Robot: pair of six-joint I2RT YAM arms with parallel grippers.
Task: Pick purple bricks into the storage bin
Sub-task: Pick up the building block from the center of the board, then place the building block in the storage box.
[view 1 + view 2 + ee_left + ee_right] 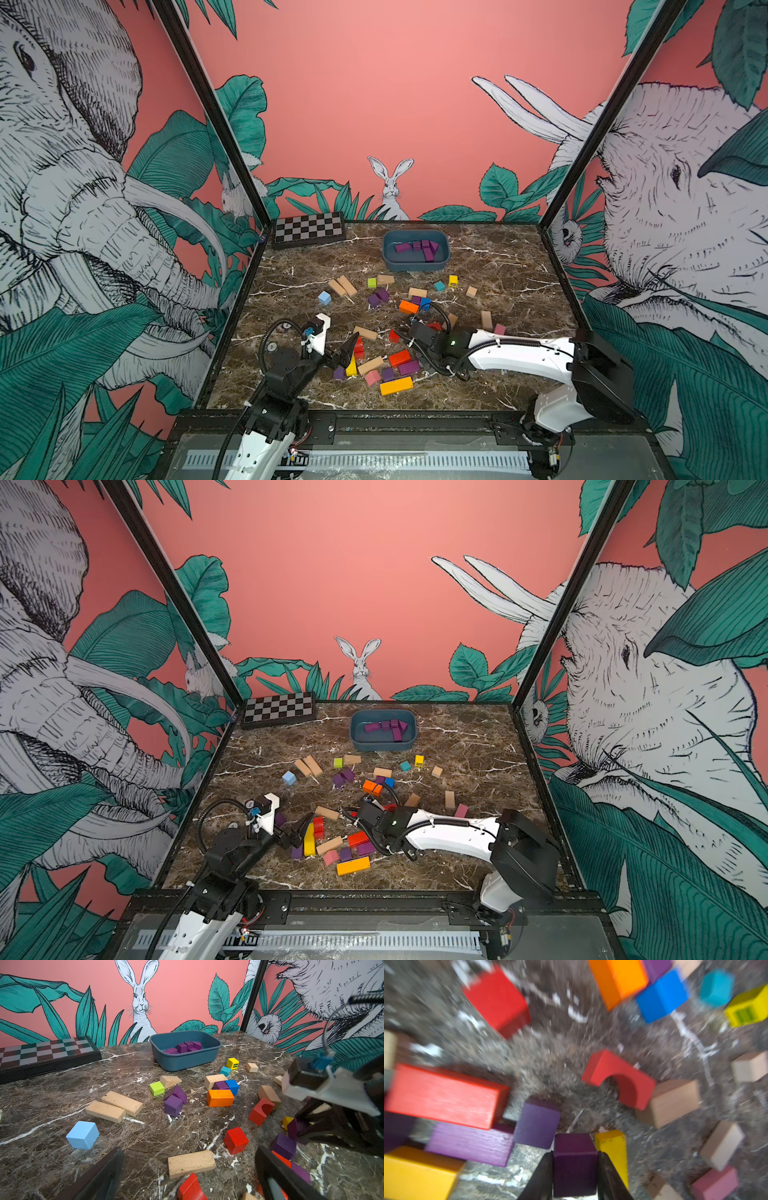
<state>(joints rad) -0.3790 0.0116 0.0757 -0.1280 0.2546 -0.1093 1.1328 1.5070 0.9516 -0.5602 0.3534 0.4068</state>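
Right claw (575,1154) clenched on dark purple wooden cube (575,1174), with a yellow wooden block (612,1147) just beside it, middle of bench (498,266) toward front edge. Left claw (347,348) spread wide, holding nothing. Dark blue-grey plastic storage bin (413,266) at back edge holds several purple bricks (419,248).

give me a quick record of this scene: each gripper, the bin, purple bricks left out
left gripper: open, holding nothing
right gripper: shut on a purple cube
storage bin: far side of the table, several purple bricks inside
loose purple bricks: pair mid-table, one by the orange block, a bar and more near the arms
checkerboard box: far corner, untouched
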